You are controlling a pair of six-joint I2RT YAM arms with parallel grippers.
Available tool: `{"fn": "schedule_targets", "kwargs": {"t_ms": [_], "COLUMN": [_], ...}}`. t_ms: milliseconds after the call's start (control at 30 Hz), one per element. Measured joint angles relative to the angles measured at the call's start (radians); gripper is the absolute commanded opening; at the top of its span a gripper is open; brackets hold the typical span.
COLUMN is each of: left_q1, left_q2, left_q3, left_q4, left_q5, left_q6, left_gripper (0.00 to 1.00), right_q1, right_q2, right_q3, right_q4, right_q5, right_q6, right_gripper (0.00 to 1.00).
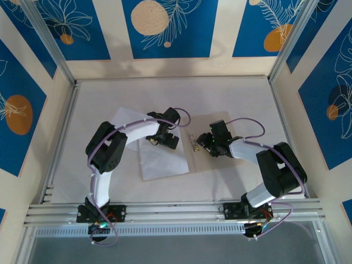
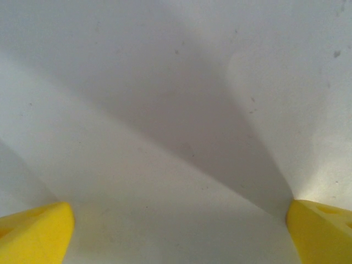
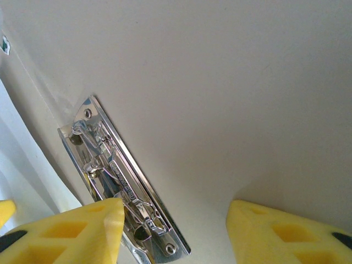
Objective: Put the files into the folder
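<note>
The two plain white sheets of thin paper [image 1: 165,162] lie overlapped and askew on the worktop [image 1: 88,99], directly beneath the left arm's fingers [image 1: 164,137]. These are spread as wide as they go and have hold of nothing; in the left wrist view flat paper lies between the yellow tips.

The right arm's fingers [image 1: 212,144] are parted about halfway, with nothing clamped between them. They are poised over the small bright metal clip [image 3: 118,181], whose near end passes under one tip. The clip is riveted to the pale inner face of the flat card folder [image 3: 247,82], which is judged to lie opened out (its tan outside cannot be made out). A white sheet edge is seen just beyond the clip, on the side away from the gap between the right fingers.

The step in hand is judged to be seating the sheets at the clip. The lever is best lifted first by the right fingers and held clear. The sheets should be squared to each other, pressed lightly from above by the left tips, and drawn towards the clip in one low stroke, since thin paper is likely to buckle or ride over the metal.
</note>
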Motion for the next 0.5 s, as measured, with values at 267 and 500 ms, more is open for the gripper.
{"fn": "schedule_targets", "kwargs": {"t_ms": [267,500], "left_q1": [0.000,-0.005], "left_q2": [-0.033,-0.145], "left_q3": [0.040,0.043], "left_q4": [-0.042,-0.055], "left_q5": [0.023,0.039], "left_q6": [0.019,0.010], "left_gripper": [1.00,1.00], "right_q1": [0.002,0.002], "right_q2": [0.002,0.000], "right_q3": [0.004,0.000], "right_q4": [-0.003,0.002], "right_q5": [0.003,0.003], "right_q6": [0.000,0.007], "right_gripper": [0.55,0.55]}}
